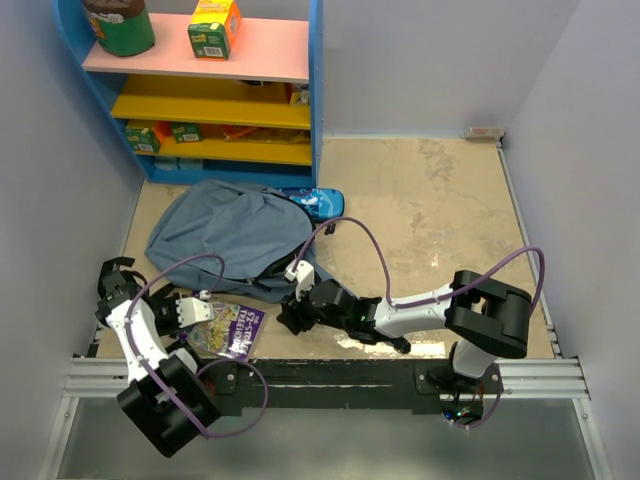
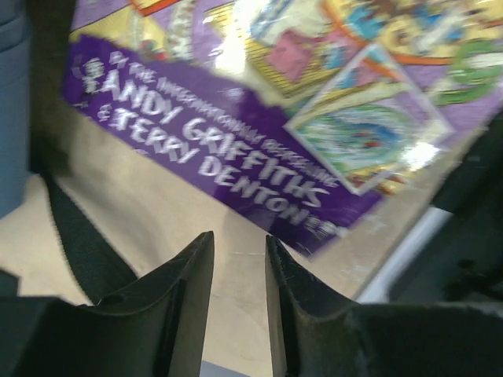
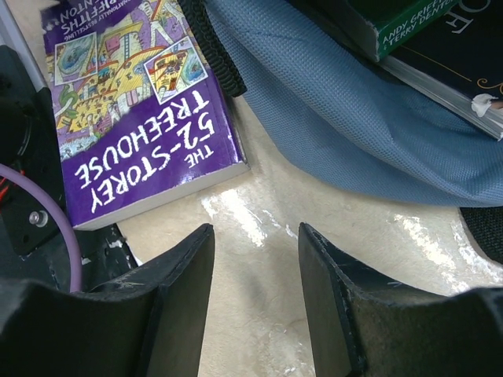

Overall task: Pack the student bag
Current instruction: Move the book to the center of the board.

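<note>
The right gripper (image 3: 251,232) hangs low over the bare table (image 3: 259,314), its jaws well apart and holding nothing. In its own view a purple book (image 3: 134,118) lies flat at 11 o'clock, just beyond the left finger. A black strap (image 3: 216,47) runs up at 12 o'clock beside the book's far edge. The bag (image 3: 354,118) fills the view from 1 to 3 o'clock, its blue cloth slumped on the table. Two more books (image 3: 448,55) show at the upper right, on or in the bag; I cannot tell which.

The left gripper (image 2: 238,243) has its jaws only a little apart and empty, with the purple book at 12 to 1 o'clock, near but not touching.

From above, the bag lies at 11 o'clock from the right gripper, in front of a shelf (image 1: 316,90). A pencil case (image 1: 312,201) lies at its far right edge.

The bag looks soft and light, with no stiffness. Pinched in the middle it would likely just bunch up and sag. A fold at the rim of its opening, or the strap, seems the better hold, since woven cloth should give good grip. One arm may have to hold the mouth up, as it probably won't stay open unaided. The book is stiff, glossy and flat on the table, so a free edge or the spine seems the place to grip it.
</note>
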Robot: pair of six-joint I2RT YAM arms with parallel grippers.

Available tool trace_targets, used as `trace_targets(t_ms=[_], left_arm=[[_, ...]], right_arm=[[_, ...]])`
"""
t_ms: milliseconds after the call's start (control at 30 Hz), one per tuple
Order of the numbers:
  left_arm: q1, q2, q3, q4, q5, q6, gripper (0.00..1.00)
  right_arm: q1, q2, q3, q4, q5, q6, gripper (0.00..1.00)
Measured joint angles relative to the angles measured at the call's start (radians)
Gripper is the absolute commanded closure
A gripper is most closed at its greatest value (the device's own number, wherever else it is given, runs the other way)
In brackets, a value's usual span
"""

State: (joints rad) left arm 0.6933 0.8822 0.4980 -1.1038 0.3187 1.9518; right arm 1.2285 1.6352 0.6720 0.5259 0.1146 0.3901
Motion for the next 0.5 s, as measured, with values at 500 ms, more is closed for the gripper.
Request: trace_targets(t_ms=[500], left_arm=[[-0.26, 0.013, -0.051, 0.185, 0.109, 0.006, 0.71]], right_arm=[[0.0, 0.0, 0.001, 0.002, 0.002, 0.013, 0.45]])
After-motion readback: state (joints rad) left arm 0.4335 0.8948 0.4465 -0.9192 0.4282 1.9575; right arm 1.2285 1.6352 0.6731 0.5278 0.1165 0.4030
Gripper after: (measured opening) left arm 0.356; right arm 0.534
